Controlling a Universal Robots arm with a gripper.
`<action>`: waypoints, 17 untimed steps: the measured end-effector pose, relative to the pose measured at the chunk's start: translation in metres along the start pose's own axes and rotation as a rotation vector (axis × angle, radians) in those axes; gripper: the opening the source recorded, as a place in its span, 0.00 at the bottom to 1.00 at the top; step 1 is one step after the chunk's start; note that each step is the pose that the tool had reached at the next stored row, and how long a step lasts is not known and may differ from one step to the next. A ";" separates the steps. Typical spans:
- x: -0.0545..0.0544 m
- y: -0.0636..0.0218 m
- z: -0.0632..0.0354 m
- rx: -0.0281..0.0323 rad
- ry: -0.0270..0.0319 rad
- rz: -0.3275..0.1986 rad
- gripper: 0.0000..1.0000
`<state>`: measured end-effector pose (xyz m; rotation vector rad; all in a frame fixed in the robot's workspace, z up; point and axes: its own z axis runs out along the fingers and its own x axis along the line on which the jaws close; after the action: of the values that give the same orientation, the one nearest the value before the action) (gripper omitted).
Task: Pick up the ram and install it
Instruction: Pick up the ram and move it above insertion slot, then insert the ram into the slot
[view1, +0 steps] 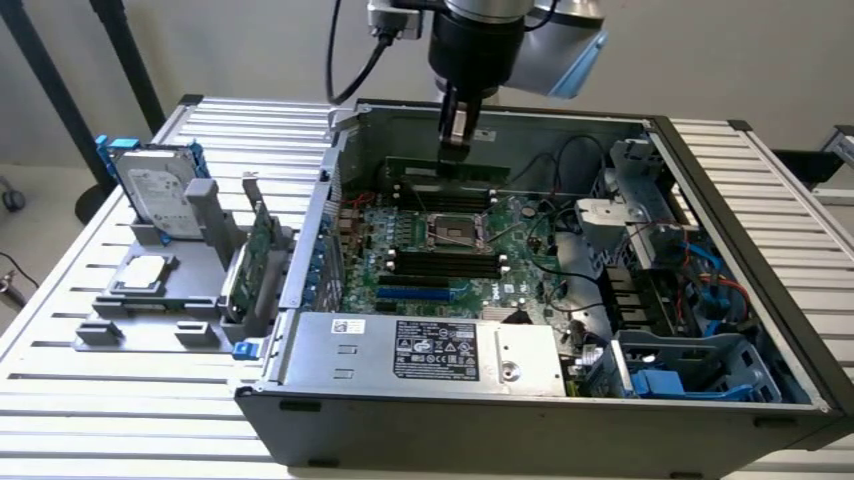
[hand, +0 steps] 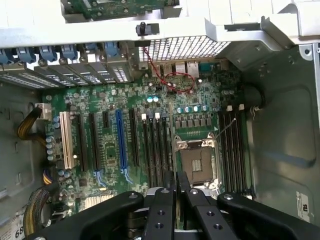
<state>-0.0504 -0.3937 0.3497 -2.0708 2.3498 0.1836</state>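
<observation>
The ram (view1: 447, 171), a thin green stick, hangs level inside the open computer case (view1: 534, 410), just above the motherboard's (view1: 441, 255) far black slots (view1: 441, 193). My gripper (view1: 457, 148) comes straight down from above and is shut on the ram's top edge near its middle. In the wrist view the black fingers (hand: 162, 205) stand pressed close together, with the ram seen edge-on as a thin dark line between them. Below them lie the CPU socket (hand: 197, 162) and black slots on both sides of it (hand: 156, 147) (hand: 235, 150).
A grey fixture (view1: 147, 310) at the exterior view's left holds a silver hard drive (view1: 158, 190), a green expansion card (view1: 254, 262) and a chip (view1: 144, 272). The power supply (view1: 427, 347), cables (view1: 574, 270) and a blue drive cage (view1: 694, 365) crowd the case.
</observation>
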 end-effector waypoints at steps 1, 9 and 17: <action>0.000 -0.0014 0.0005 0.0021 0.0036 0.002 0.14; -0.001 -0.0082 0.0051 0.0210 0.0345 0.004 0.14; -0.001 -0.0084 0.0052 0.0212 0.0358 0.004 0.14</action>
<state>-0.0424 -0.3933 0.3439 -2.0769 2.3658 0.1222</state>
